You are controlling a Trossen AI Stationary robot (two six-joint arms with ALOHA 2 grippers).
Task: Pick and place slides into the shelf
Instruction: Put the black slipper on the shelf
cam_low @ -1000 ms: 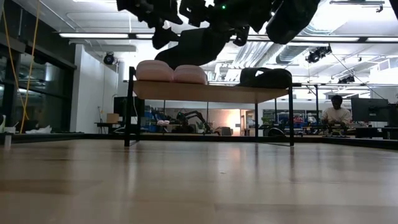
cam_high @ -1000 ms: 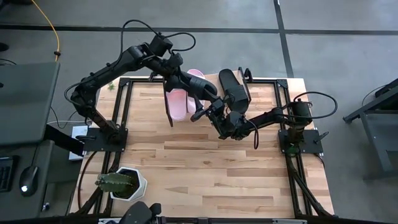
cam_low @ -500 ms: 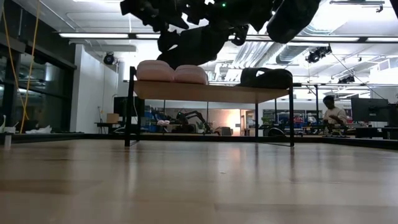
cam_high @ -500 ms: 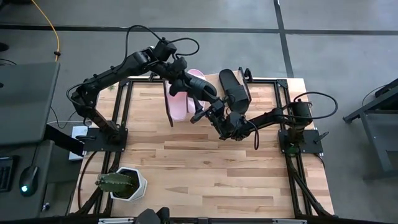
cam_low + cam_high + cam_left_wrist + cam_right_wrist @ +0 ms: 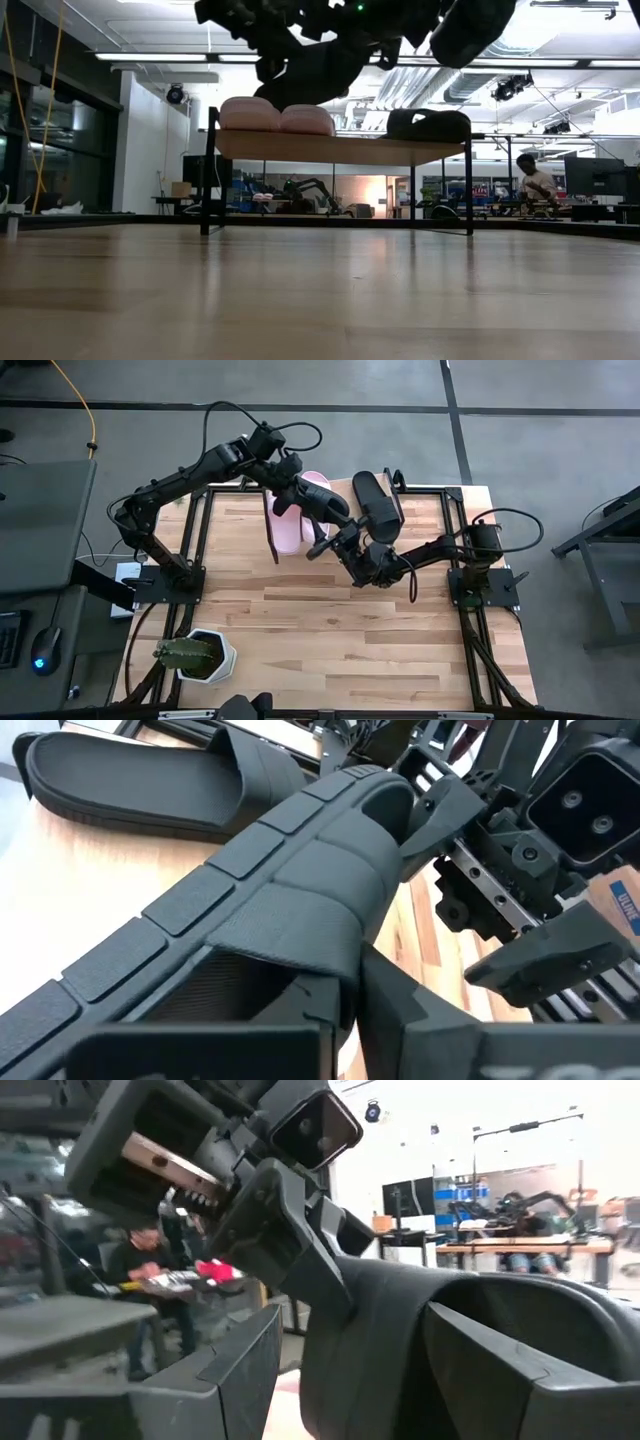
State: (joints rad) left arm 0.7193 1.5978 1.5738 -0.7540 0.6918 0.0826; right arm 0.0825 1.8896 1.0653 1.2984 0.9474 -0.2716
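Two pale pink slides (image 5: 293, 525) and one black slide (image 5: 375, 500) lie sole down on the shelf (image 5: 350, 148). A second black slide (image 5: 315, 70) hangs in the air above the shelf's middle, between both grippers. My left gripper (image 5: 306, 499) reaches in from the far left and is shut on it. My right gripper (image 5: 338, 543) comes from the table's right and has the slide (image 5: 390, 1330) between its wide-set fingers. My left gripper pinches the black slide at its wide strap (image 5: 320, 955), whose near edge runs in between the two fingers. It comes from the far left, slanting down. The slide is lifted clear of the shelf. My right gripper holds the same slide between its two wide-set fingers (image 5: 215, 1375), pointing level to slightly upward from the table's right. The slide's body hides the spots of contact. The slide stays clear of the shelf and the table.
A potted cactus (image 5: 195, 655) stands near the table's front left corner. The wooden tabletop (image 5: 340, 630) in front of the shelf is bare. A person (image 5: 540, 182) sits far behind the table.
My left gripper has moved a little toward the table's right edge, onto the held black slide, and has taken hold of it. My right gripper and the slide have kept still above the shelf.
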